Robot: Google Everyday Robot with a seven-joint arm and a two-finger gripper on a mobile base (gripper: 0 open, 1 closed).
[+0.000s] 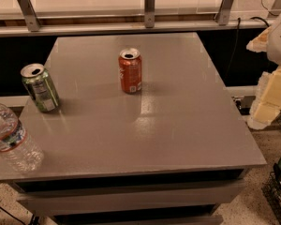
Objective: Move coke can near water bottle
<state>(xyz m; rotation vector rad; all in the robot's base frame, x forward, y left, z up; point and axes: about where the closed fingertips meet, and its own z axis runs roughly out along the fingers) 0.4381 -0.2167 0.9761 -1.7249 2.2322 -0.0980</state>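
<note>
The coke can (130,71) is showing up clearly: red-orange body, white script down its side, silver top with the mouth opening facing up; it is standing upright on the grey table (187,125), long axis running vertical, base flat on the surface; it is sitting toward the far half, a little left of centre, with bare tabletop all round it. The water bottle (13,142) is waiting at the near left corner, clear and ribbed, a white, red and blue band wrapping it, its upper part running off the left edge; can and bottle are standing well apart. Between them in depth, near the left edge, a green can (40,88) is standing upright, silver top up; it is nearer the bottle than the coke can is. Over on the right, off the table's edge, the gripper (269,100) is hanging pale and yellowish, partly cut off by the frame, with the white arm (280,41) rising above it; it is touching nothing, well apart from the coke can; whether it is spread or closed, I cannot tell.
</note>
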